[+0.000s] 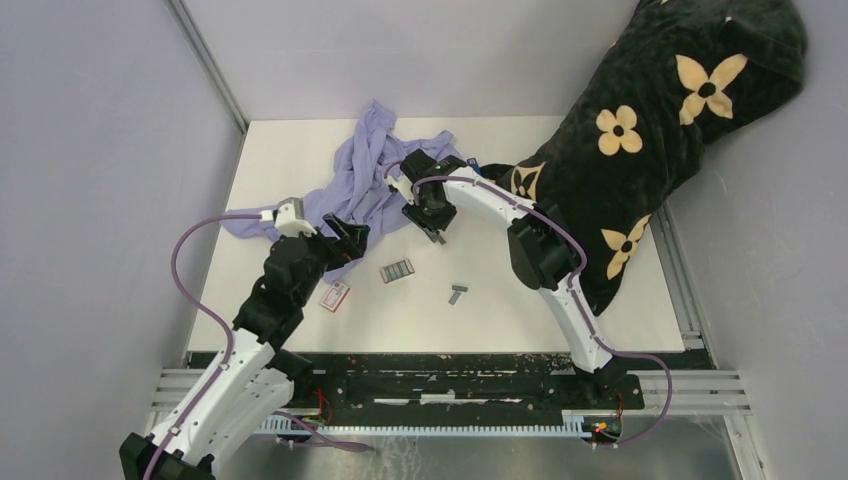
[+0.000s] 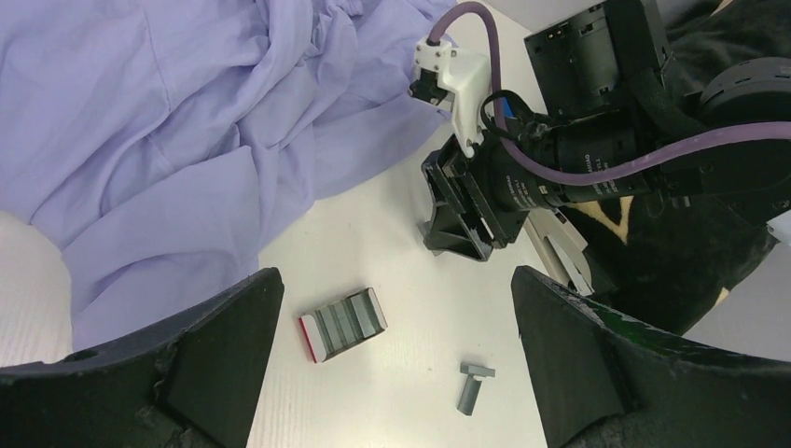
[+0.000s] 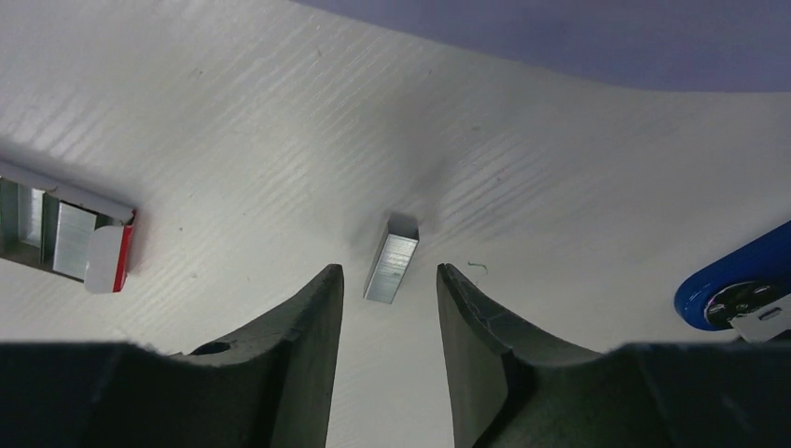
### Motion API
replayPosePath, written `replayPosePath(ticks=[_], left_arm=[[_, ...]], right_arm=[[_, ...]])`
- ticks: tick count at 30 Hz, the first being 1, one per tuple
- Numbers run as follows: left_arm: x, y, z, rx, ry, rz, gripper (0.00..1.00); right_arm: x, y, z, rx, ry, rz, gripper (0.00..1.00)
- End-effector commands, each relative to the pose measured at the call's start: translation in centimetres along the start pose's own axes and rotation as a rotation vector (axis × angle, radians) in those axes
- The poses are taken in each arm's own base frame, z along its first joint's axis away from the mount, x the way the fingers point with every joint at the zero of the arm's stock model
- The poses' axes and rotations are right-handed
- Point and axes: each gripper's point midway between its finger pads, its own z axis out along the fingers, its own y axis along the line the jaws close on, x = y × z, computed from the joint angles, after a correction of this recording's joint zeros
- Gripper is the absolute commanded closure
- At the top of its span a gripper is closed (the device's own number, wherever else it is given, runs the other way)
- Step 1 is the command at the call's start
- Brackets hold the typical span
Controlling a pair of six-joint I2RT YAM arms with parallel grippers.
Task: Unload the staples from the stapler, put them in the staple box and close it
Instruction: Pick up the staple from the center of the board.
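On the white table I see my right gripper spread astride a staple strip, not touching it; my left gripper, at its nine o'clock, gapes wide.

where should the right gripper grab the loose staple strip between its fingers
Grip the staple strip mid-length, across its two long sides, coming straight down: it lies flat on the table, narrow, with those sides facing the fingers of the right gripper.

Plain grey walls close in a white table on three sides; a metal strip runs up the far left corner. Light is even.
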Motion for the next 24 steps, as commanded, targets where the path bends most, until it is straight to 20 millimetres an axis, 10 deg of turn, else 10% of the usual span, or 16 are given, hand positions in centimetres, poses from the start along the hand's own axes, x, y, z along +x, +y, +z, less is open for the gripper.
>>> replayPosePath(ticks=[1,24], left_arm=[[-0.4,0.1,0.2,-0.005,-0.017,0.018,0.01],[-0.5,0.1,0.3,-0.005,-0.024,0.019,0.01]], right_arm=[[-1.8,-1.1,-0.4,0.053,-0.042,0.020,0.54],[-0.4,-0.4,1.3,0.019,0.010,0.004,0.77]])
